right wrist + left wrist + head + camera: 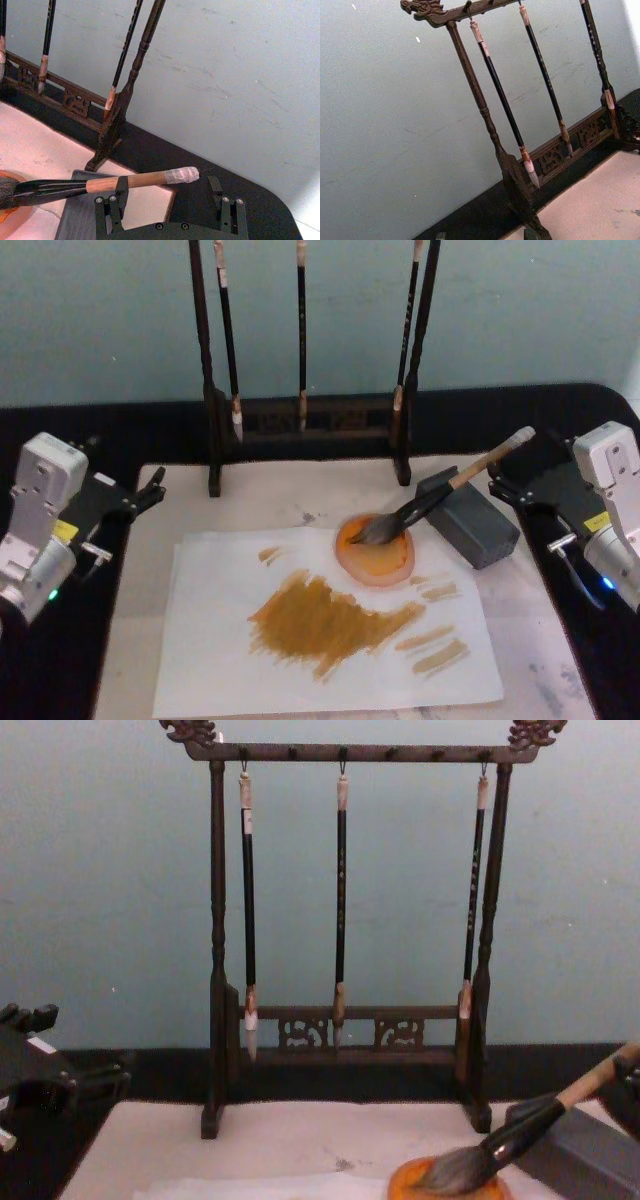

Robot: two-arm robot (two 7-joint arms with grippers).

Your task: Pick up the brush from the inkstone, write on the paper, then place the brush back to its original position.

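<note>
Ok so the brush is lying at a slant. Its bushy head sits in the orange dish and its handle is propped over the grey inkstone block, with the taped end poking up toward the right gripper. That gripper's fingers are wide apart and holding nothing. In the right wrist view, one finger sits right over the handle while the tape-wrapped tip ends in the gap between the two. That's the bit I'd worry about. The handle seems to run more along the closing line than across it, so a squeeze from here could just nip the very tip or shove it sideways. Then the brush rolls off the block and the loaded head flicks out of the dish. Even a clean pinch that far back leaves a heavy wet head on a long lever, so I'd expect droop or twist. The paper already has ochre strokes on it and looks thin. The dish seems to sit on its far edge, so a nudge there could smear paint or tug the sheet across the mat. The brush stand just behind is also there to clip on a high swing. The left gripper is parked off to the left over the dark tabletop, fingers apart too, well clear of everything.
</note>
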